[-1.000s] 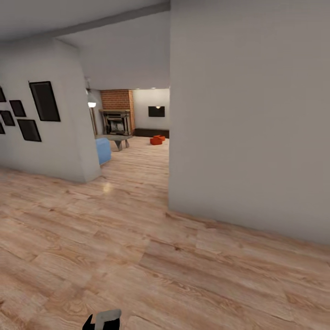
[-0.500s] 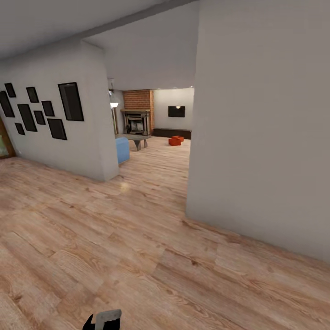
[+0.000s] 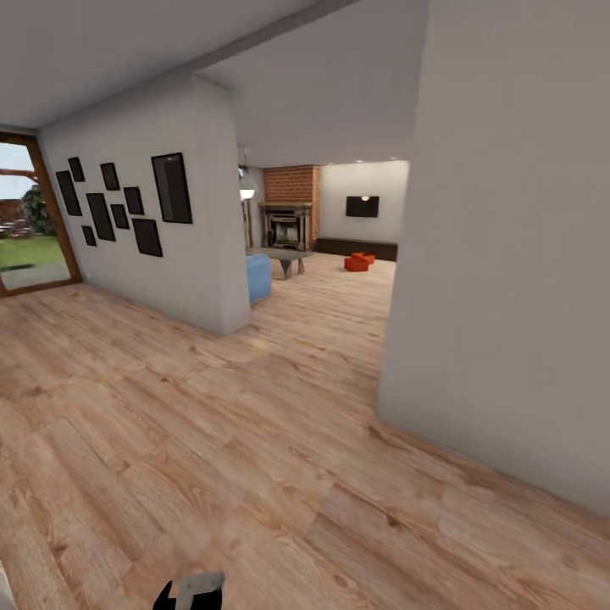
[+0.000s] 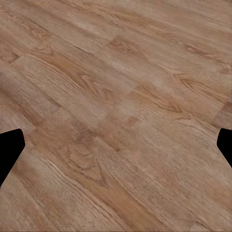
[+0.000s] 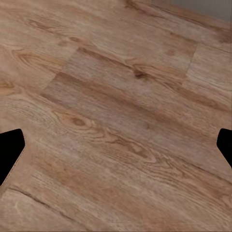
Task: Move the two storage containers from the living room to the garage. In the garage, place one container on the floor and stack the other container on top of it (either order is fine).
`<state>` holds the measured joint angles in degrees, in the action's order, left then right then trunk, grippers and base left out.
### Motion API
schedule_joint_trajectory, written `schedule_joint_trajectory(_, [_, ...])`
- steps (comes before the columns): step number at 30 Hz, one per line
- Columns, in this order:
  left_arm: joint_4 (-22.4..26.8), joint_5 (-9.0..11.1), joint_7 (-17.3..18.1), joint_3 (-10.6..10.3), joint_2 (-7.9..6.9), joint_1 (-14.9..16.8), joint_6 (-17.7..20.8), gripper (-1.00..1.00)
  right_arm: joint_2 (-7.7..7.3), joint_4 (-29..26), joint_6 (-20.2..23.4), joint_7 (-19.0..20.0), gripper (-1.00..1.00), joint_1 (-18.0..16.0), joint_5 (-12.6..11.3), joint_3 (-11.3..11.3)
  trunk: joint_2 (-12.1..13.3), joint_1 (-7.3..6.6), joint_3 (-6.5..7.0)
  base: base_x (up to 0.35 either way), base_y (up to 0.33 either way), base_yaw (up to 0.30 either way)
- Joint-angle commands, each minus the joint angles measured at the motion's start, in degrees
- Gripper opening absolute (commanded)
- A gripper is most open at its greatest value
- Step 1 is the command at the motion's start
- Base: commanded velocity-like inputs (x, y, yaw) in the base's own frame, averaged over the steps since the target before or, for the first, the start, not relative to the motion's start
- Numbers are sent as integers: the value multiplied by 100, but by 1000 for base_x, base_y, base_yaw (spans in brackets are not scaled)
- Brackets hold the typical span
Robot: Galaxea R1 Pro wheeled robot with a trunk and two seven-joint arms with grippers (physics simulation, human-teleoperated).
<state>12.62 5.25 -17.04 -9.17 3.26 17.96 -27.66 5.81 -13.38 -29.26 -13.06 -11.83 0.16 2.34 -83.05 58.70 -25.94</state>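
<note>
Two storage containers (image 3: pixel 359 262) touching on the living room's wood floor (image 3: pixel 254 440), near the low cabinet (image 3: pixel 356 248). Left gripper (image 4: pixel 116 145) and right gripper (image 5: pixel 116 145): jaws apart, over bare planks.

— What is seen underfoot and close by?
— A light wood plank floor (image 3: pixel 254 440) is laid throughout, and a plain grey-white wall (image 3: pixel 517 254) is set near on the right. A second wall (image 3: pixel 135 280) on the left is hung with black picture frames (image 3: pixel 172 188), and a wood-framed glass door (image 3: pixel 25 220) is lit by daylight, with grass seen beyond.

— And through the opening?
— A red brick fireplace (image 3: pixel 290 203) is seen at the far end, with a black TV (image 3: pixel 362 206) mounted above a long dark low cabinet (image 3: pixel 356 247). A blue seat (image 3: pixel 258 277), a grey low table (image 3: pixel 284 257) and a lit lamp (image 3: pixel 246 194) are placed nearer
</note>
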Motion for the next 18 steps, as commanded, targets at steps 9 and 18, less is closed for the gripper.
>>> schedule_joint_trajectory(9, [-5, 55, -27, -49, -1, 5, -21, 100, -1, 2, -10, -39, 100, -4, 2, 25, -3, 3, -6, 341, 0, 29])
schedule_joint_trajectory(18, [-5, 55, -27, -49, -2, 5, -21, 100, -1, 2, -11, -39, 100, -4, 2, 26, -3, 3, -6, 341, 0, 1])
